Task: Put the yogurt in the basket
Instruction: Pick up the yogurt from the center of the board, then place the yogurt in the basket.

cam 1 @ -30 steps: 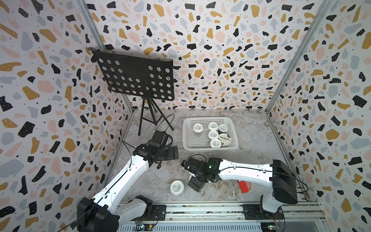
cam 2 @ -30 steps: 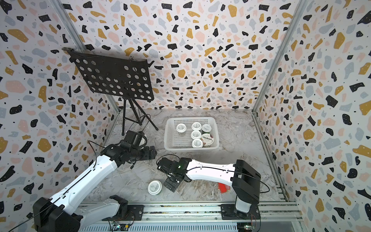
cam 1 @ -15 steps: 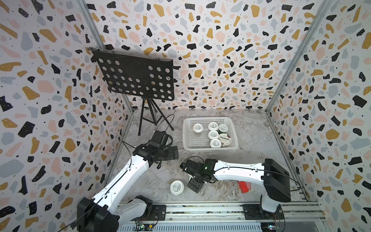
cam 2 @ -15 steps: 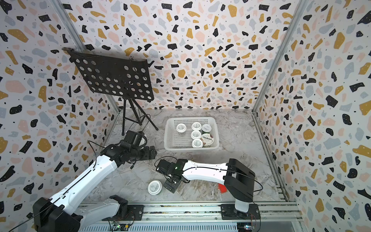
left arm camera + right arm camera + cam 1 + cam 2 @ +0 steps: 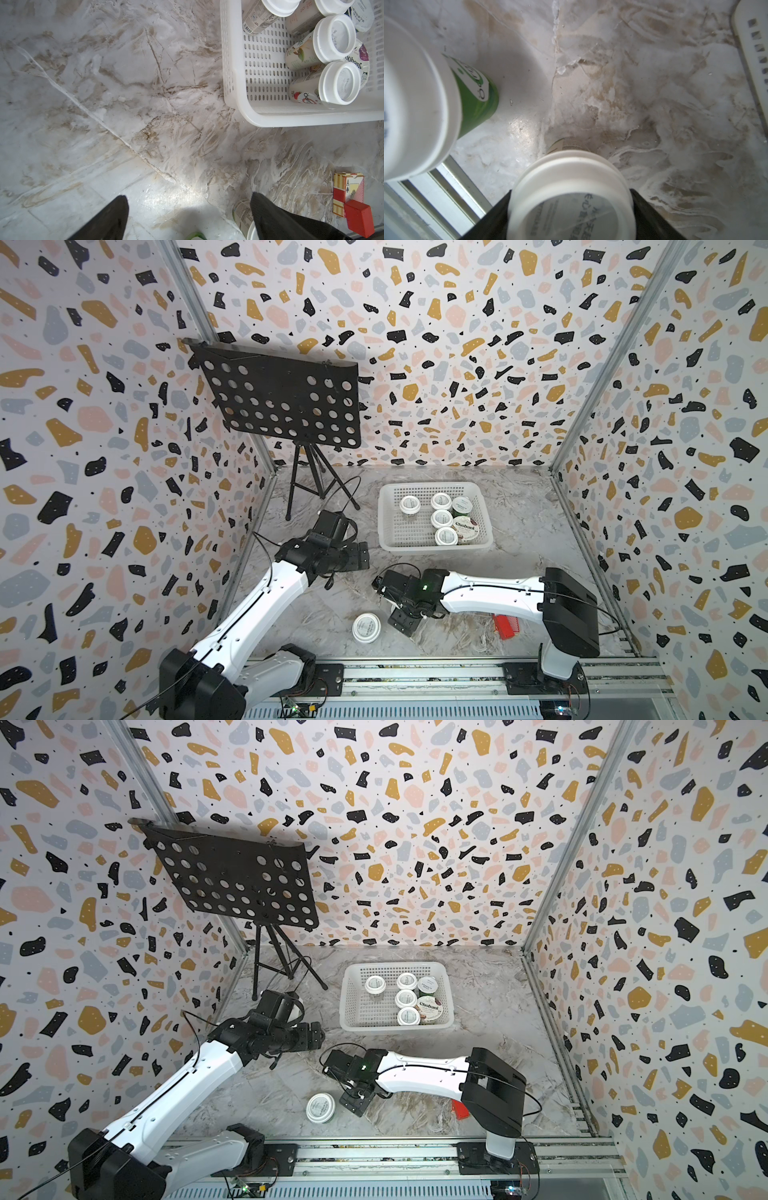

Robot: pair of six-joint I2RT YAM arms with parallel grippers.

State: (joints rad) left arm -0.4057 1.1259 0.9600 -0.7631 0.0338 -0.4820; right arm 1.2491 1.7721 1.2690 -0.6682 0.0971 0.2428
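Right gripper [image 5: 570, 192] sat low near the desk's [image 5: 540, 531] front edge. Its jaws stood either side of a white cup [image 5: 571, 218], which was upright on the desk. The black fingers [image 5: 652, 216] lay close against the lid rim; firm pinch or mere flanking, could not tell. In both top views the wrist hid this cup. Left gripper [image 5: 187, 218] hovered spread and empty, off the basket's near left corner.

Count: 6 cups in the basket [image 5: 415, 546], mostly in its right half; 2 outside it. The other loose one, the green cup [image 5: 366, 627], stood just beside the right gripper on its left.

Judgement: the step in hand was closing on the white cup. Best done by squeezing level across the lid with the cup centred, then lifting straight up before swinging, so the green cup is not clipped.

Room: bare desk lay between gripper and basket. The basket's left half was mostly free, its right half crowded. The card box [image 5: 505, 624] lay by the front edge under the right arm, off the path. The music stand [image 5: 282, 402] stood at the far left corner, well apart.
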